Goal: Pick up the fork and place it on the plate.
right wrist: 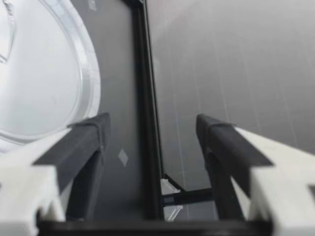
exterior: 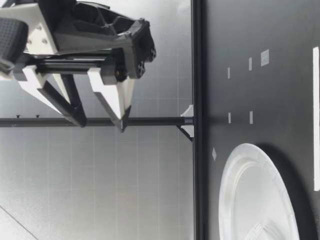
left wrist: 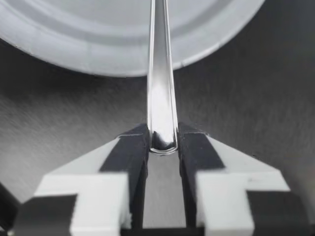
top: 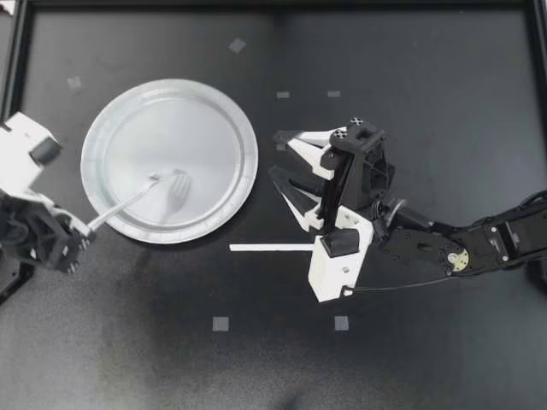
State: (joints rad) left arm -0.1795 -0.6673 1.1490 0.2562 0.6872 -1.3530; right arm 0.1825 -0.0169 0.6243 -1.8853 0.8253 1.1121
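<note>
You had open room on the black table (top: 427, 85) all round the white plate (top: 162, 120). Your right gripper (top: 278, 154) hung parted, raised well clear beside the rim. Your left gripper (top: 79, 237) was clamped on the fork (top: 137, 198) by its handle's end, tines over the plate's middle; you needed only to lower gently and let go
</note>
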